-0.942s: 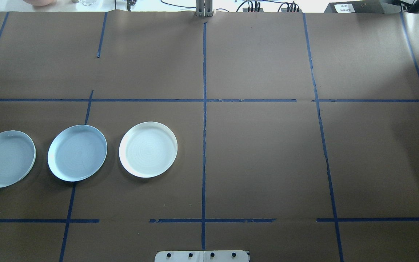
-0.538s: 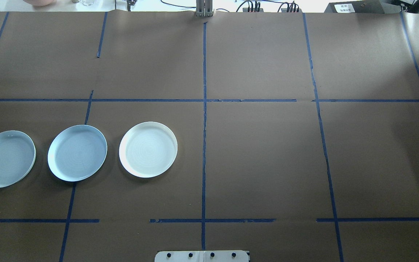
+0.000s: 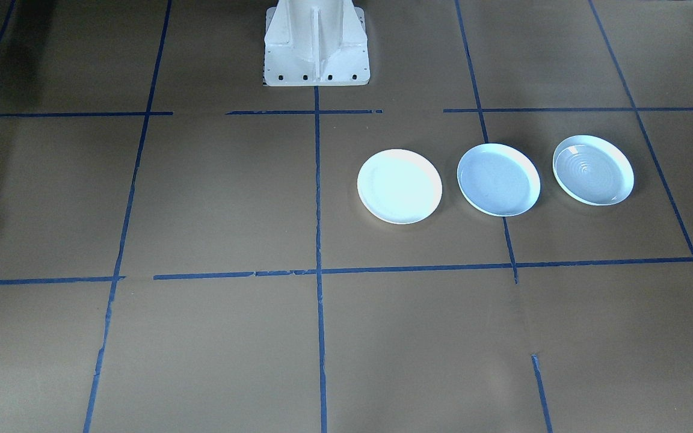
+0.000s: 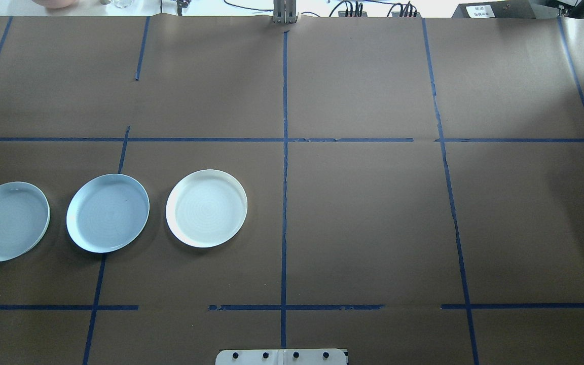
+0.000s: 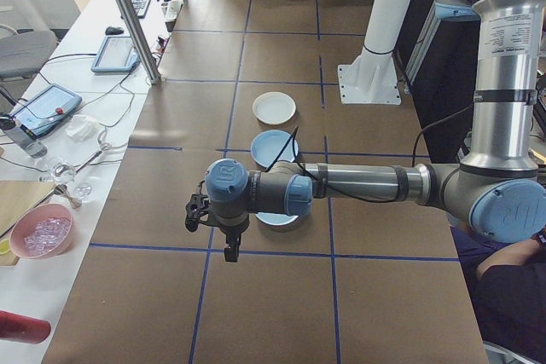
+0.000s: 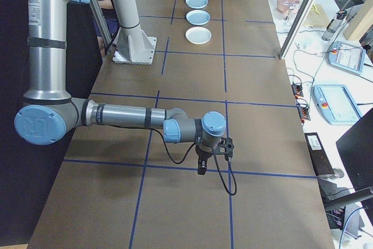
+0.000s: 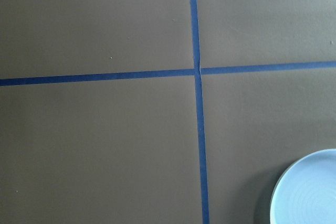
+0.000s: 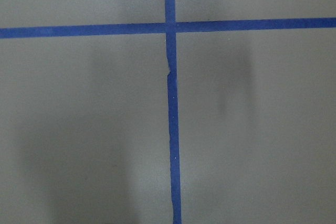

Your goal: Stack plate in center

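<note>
Three same-sized plates lie in a row on the brown table. The middle one is the smooth pale grey-blue plate [image 4: 108, 213] [image 3: 498, 179] [image 5: 275, 148]. The bright white plate [image 4: 206, 208] [image 3: 399, 186] lies on its inner side. The rippled grey-blue plate [image 4: 8, 221] [image 3: 593, 170] lies on its outer side, and its edge [image 7: 310, 192] shows in the left wrist view. My left gripper [image 5: 229, 249] hangs over the table beside the rippled plate; I cannot tell its state. My right gripper [image 6: 201, 167] hangs far from the plates, state unclear.
The white robot base [image 3: 316, 45] stands at the table's near middle edge. Blue tape lines [image 4: 284, 152] divide the table into squares. A side bench holds a pink bowl [image 5: 43, 236] and tablets [image 5: 115, 53]. A person's arm [image 5: 512, 274] shows by the robot.
</note>
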{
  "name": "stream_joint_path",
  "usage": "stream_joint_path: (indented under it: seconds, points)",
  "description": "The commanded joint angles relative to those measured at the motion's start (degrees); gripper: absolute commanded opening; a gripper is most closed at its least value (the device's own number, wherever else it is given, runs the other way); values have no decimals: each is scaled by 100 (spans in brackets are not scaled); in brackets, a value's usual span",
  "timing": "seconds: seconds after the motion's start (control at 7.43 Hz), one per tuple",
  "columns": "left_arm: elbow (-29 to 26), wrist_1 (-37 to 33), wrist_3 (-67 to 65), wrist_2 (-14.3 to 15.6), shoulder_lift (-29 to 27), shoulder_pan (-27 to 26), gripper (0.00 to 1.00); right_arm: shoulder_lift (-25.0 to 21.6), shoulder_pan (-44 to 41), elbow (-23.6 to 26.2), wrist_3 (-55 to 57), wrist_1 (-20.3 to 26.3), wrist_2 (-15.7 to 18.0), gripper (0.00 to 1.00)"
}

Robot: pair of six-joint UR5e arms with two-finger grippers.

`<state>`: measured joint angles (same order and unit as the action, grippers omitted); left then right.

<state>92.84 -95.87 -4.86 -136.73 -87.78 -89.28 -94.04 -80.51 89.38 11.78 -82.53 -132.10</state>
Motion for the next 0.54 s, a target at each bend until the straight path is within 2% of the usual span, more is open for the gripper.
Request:
stream_joint_path:
  seconds: [0.0,0.4]
  points:
    - [-46,-868,-1389,6,86,681,100,0,0,0,0,0,0,100]
    - [-406,-1958,-2663,94,95,1279,100,0,0,0,0,0,0,100]
